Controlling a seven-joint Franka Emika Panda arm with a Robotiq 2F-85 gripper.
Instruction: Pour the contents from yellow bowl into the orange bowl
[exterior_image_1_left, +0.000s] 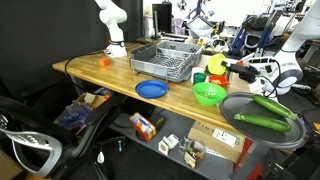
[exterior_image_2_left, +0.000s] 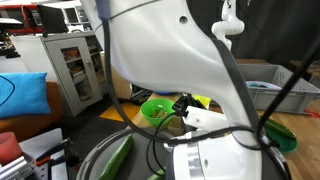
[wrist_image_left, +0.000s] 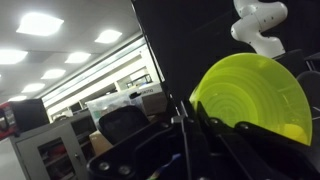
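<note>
Your gripper carries the yellow bowl clear of the worktop, jaws clamped on its rim; in the wrist view the bowl stands tipped on edge, a ringed face toward the camera; in an exterior view it hangs close by the orange bowl, which rests on the worktop near the green bowl; the blue plate and dish rack lie further along; the bowl's contents are hidden.
</note>
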